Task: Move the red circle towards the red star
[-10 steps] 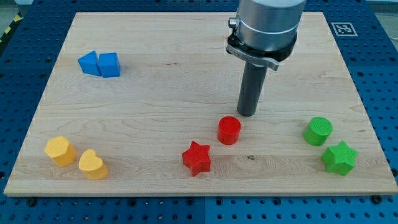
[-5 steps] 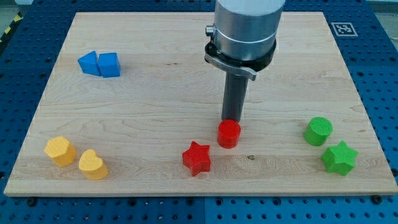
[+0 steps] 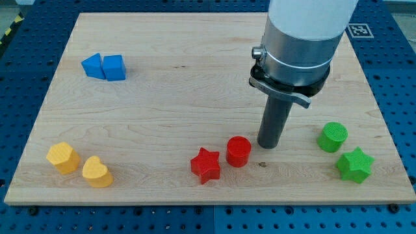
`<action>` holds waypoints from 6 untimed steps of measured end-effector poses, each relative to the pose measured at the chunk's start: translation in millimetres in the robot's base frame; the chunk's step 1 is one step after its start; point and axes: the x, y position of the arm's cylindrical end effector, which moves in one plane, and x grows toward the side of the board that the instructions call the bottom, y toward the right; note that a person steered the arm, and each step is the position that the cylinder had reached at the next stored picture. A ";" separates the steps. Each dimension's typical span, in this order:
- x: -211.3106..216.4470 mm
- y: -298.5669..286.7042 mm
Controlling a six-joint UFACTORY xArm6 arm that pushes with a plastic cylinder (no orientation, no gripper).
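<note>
The red circle (image 3: 238,151) stands on the wooden board near the view's bottom middle. The red star (image 3: 206,164) lies just to its lower left, a small gap apart. My tip (image 3: 268,145) rests on the board just to the right of the red circle, slightly apart from it.
A green circle (image 3: 333,137) and a green star (image 3: 355,164) sit at the view's right. Two blue blocks (image 3: 104,66) sit at the upper left. A yellow hexagon-like block (image 3: 62,157) and a yellow heart (image 3: 96,171) sit at the lower left. The board (image 3: 162,97) ends near the bottom.
My tip swung from above the red circle, to its top edge, then round to its right side. The red circle has shifted down and slightly left, closer to the red star.
</note>
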 end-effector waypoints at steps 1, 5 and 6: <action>6.5 -13.5; 18.9 -22.9; 15.4 -22.9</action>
